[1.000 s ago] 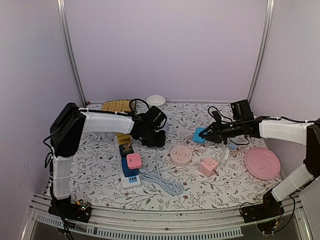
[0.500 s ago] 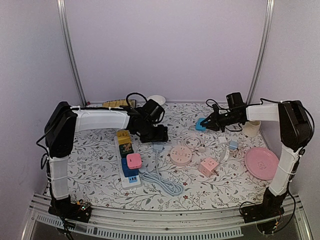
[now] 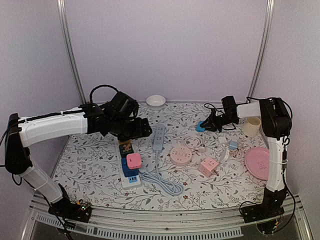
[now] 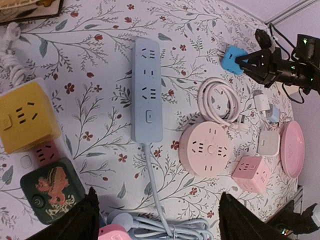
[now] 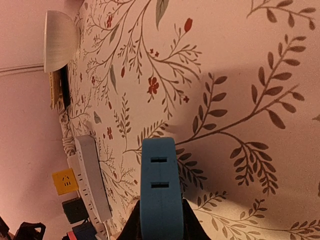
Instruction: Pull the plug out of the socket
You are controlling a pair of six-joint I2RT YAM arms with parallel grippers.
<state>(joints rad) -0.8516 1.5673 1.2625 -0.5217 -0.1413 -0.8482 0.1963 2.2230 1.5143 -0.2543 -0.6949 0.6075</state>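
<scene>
While right jaws pinch it, blue plug [image 5: 158, 186] shows two slots.

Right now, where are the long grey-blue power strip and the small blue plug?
long grey-blue power strip [image 4: 147, 90], left wrist view, middle of its top face.
small blue plug [image 5: 158, 205], right wrist view, below its two slots.

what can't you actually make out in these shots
- Right wrist: lower end of the blue plug, cut off by the bottom edge and the right gripper.
- Top external: fingers of the left gripper, hidden under its own wrist.
- Left wrist: sockets beneath the yellow cube, covered by it.
</scene>
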